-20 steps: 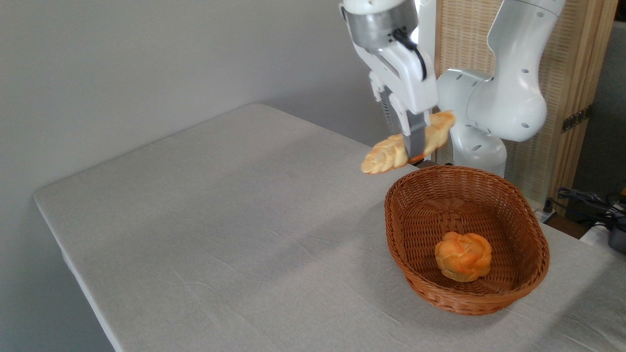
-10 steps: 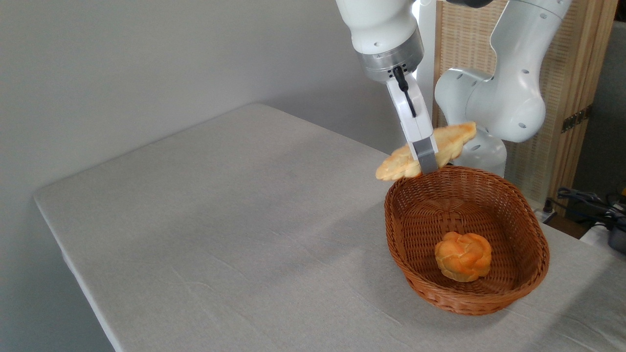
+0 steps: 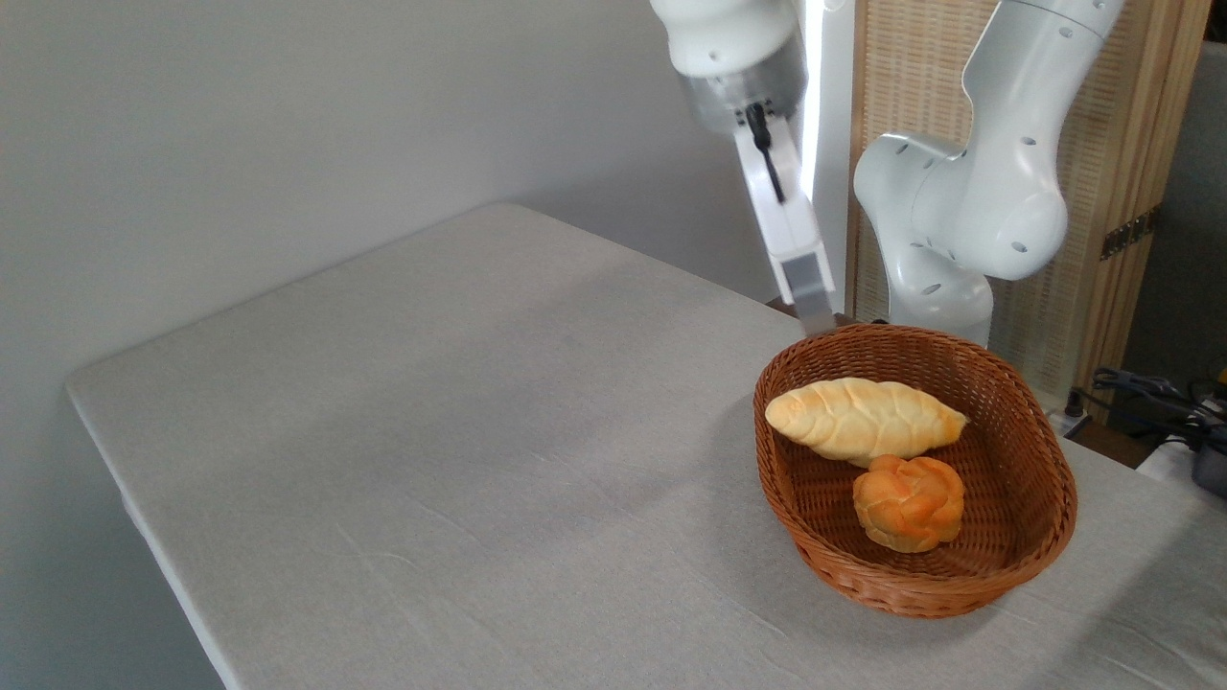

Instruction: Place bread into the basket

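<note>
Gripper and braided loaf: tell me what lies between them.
In the camera view, only the far rim of the basket sits between the gripper above and the braided loaf lying inside; nothing else is in that gap.

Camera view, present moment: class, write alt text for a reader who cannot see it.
A long pale braided loaf lies inside an oval wicker basket on a grey-clothed table, just behind a small orange knotted bun. A white robot arm's gripper hangs empty above the basket's far rim.
</note>
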Robot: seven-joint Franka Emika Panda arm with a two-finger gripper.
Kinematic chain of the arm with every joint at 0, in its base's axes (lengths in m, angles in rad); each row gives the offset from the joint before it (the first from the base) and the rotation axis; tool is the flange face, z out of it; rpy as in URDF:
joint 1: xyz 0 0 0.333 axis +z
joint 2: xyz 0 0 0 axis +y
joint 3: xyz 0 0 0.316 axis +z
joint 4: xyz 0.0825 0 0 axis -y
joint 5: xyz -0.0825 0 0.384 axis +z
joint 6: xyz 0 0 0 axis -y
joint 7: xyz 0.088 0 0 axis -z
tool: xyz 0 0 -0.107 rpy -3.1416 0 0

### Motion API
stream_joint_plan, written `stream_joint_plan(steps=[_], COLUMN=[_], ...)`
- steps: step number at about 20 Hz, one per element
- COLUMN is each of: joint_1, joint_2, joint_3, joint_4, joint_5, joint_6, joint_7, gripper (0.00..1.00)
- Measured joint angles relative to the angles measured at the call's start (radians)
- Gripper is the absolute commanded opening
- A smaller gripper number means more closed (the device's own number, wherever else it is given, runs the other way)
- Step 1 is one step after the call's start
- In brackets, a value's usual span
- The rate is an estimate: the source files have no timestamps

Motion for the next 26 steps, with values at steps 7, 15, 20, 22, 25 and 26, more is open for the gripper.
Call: stream_joint_plan(steps=[7, 15, 20, 22, 25, 26], joint_1=[-0.087, 0.175, 0.200, 0.207, 0.211, 0.211], joint_2=[0.193, 0.494, 0.533, 0.533, 0.533, 0.533], joint_3=[-0.021, -0.292, -0.291, -0.291, -0.291, -0.291], joint_4=[0.256, 0.566, 0.614, 0.617, 0.617, 0.617], joint_5=[-0.077, -0.158, -0.158, -0.158, -0.158, -0.158], joint_6=[0.219, 0.253, 0.251, 0.244, 0.221, 0.216], joint_7=[-0.437, -0.698, -0.736, -0.734, -0.733, -0.733], gripper=[1.00, 1.00, 1.00, 1.00, 1.00, 1.00])
